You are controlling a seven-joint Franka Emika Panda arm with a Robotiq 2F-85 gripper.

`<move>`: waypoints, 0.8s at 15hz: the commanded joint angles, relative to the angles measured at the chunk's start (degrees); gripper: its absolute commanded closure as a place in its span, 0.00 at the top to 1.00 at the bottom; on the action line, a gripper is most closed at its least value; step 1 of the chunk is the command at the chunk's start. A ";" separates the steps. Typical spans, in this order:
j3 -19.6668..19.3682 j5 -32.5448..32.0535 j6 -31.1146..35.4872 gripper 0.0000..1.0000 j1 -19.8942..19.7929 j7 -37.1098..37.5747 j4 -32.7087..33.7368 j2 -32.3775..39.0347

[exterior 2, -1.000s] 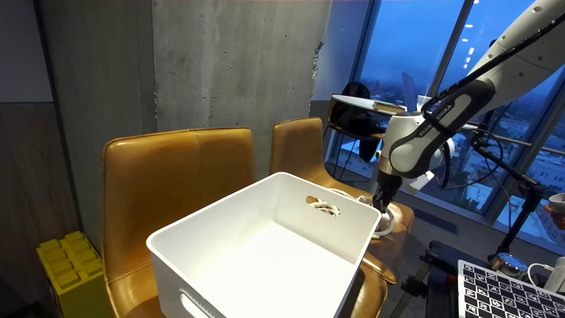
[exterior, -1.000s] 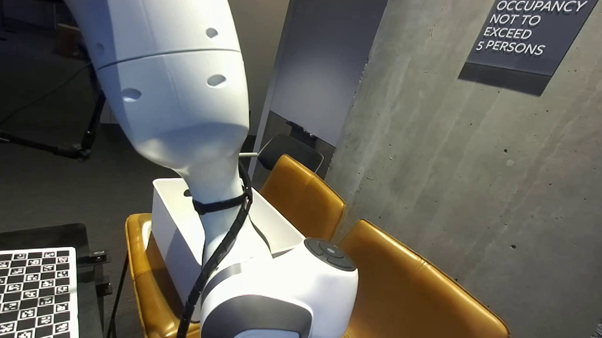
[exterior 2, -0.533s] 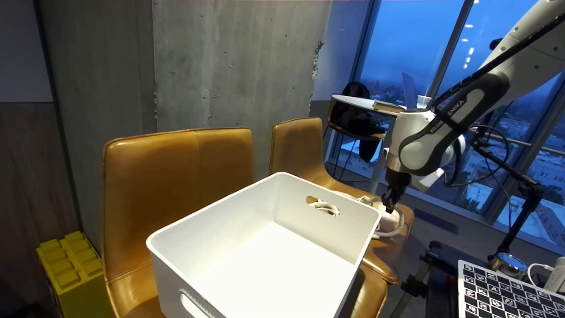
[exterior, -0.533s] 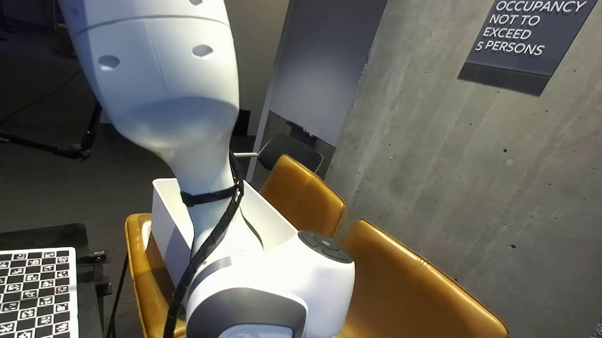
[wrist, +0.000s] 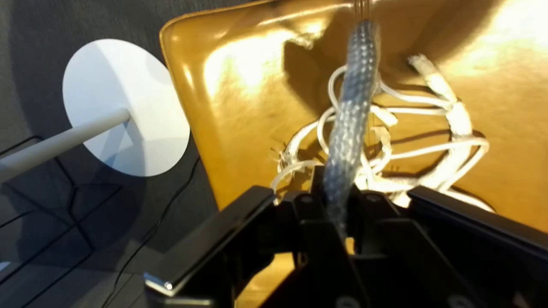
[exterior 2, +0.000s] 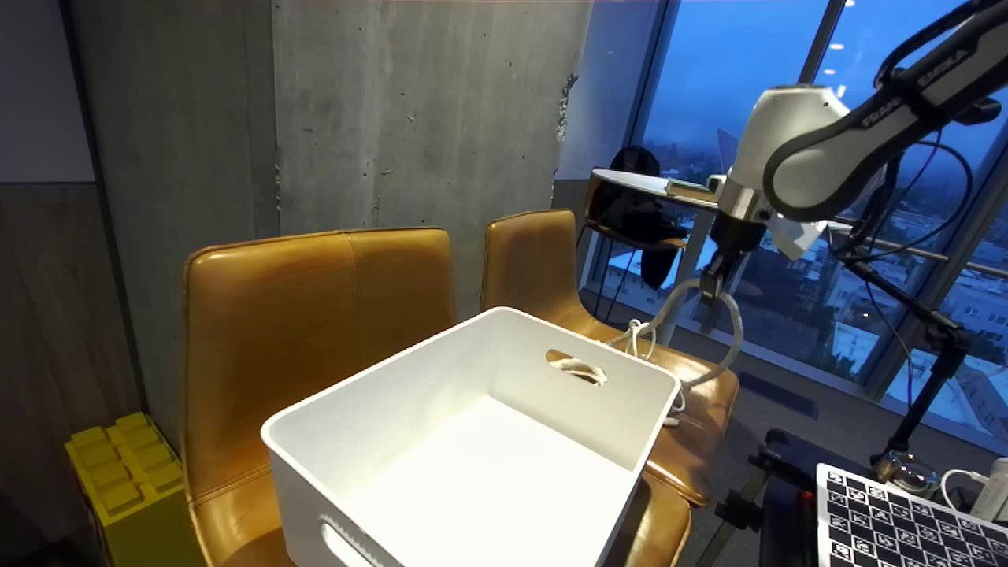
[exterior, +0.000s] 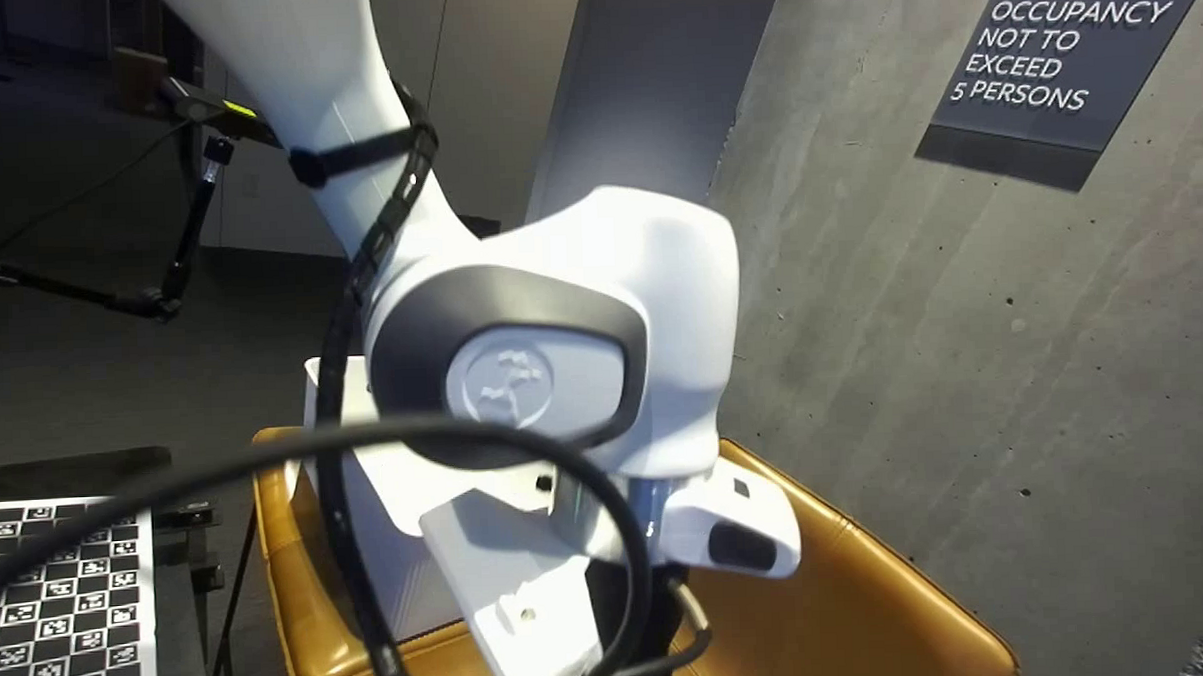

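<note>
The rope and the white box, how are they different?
The rope is woven; the white box looks smooth. The rope is narrow and bends in a loop; the white box is wide with straight sides. The claw holds part of the rope up; the white box sits on a tan chair. Neither is brightly colored.

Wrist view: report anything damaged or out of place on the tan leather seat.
One thick white rope end on the tan leather seat looks frayed, stray fibres sticking out. Thin white cords lie tangled beside it, beneath the grey braided rope in the black gripper.
</note>
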 commanded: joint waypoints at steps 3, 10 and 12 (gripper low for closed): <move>2.91 -1.66 -9.82 0.02 0.82 1.58 3.62 -14.36; 10.94 -0.35 -25.42 0.02 3.95 5.10 17.24 -22.50; 14.02 -0.72 -29.62 0.02 5.82 7.48 21.10 -23.30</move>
